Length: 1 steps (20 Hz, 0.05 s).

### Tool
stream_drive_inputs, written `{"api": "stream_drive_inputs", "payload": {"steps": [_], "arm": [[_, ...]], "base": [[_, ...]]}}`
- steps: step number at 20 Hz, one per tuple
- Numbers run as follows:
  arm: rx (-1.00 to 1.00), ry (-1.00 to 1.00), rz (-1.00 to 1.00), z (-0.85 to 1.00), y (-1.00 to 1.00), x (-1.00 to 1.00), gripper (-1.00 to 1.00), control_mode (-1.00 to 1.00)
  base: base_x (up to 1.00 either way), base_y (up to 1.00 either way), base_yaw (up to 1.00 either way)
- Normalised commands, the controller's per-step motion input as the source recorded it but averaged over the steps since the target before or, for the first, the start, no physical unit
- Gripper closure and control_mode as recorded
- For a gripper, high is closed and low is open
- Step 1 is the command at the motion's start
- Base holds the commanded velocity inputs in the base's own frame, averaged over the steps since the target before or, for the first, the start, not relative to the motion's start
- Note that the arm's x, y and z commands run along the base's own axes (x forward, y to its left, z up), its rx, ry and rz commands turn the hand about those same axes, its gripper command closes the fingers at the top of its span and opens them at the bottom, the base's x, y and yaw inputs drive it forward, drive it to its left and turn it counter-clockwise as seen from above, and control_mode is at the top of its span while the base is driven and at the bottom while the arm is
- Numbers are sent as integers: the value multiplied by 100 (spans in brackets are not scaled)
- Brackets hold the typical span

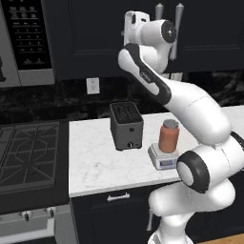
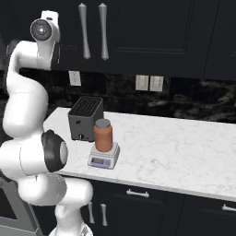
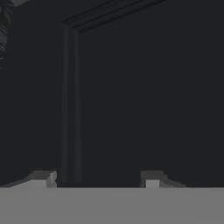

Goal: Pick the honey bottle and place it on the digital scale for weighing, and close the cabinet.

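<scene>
The honey bottle point(image 2: 103, 135) stands upright on the digital scale point(image 2: 104, 157) at the lower middle of the right base view, just beside the toaster point(image 2: 85, 118) on the white surface point(image 2: 184, 147), while the cabinet point(image 2: 138, 32) doors across the top of the frame appear flush. In the hand view the claw point(image 3: 97, 178) faces a dark door panel with its tips apart and nothing between them. The remaining risk is judged slight: a careless withdrawal of the raised arm could sweep the elbow low over the surface and topple the bottle from the scale, or catch a bar handle point(image 2: 83, 31) and pull a door open again.
</scene>
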Motion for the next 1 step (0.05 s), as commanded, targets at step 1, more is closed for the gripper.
{"api": "stream_drive_inputs", "payload": {"steps": [1], "arm": [[0,-22,0,-100,-100,-46,-100,-100]], "base": [[0,0,0]]}}
